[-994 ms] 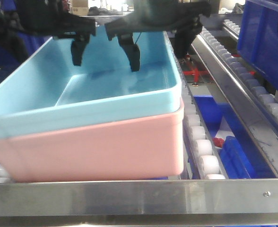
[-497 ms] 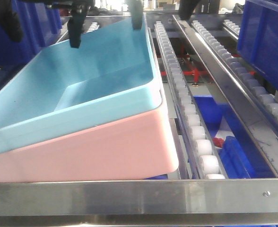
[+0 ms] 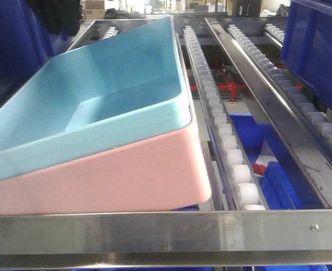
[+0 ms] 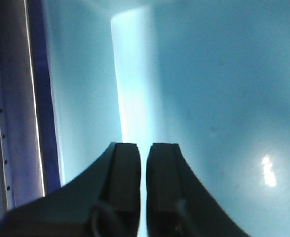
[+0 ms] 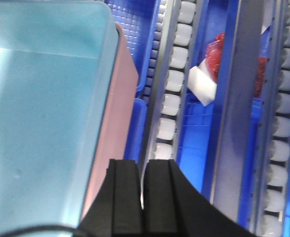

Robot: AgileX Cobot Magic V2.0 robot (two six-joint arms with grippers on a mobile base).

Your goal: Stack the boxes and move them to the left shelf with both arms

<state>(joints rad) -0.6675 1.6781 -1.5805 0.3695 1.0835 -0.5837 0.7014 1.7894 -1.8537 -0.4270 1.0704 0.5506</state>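
Note:
The light blue box sits nested inside the salmon pink box. The stack rests tilted on the left shelf, its near side against the steel front bar. In the front view only a black piece of an arm shows at the top left. My left gripper hovers over the blue box's inside, fingers nearly together with nothing between them. My right gripper is shut and empty, just right of the stack's edge, where the blue rim and pink wall show.
Rows of white rollers in steel rails run to the right of the stack. Dark blue crates stand at the right and the left. Below the rails lie blue crates and a red and white item.
Both grippers have lifted out of the blue box and the right one has left the front view. The stack has turned slightly, its right side now further left, and lies still.

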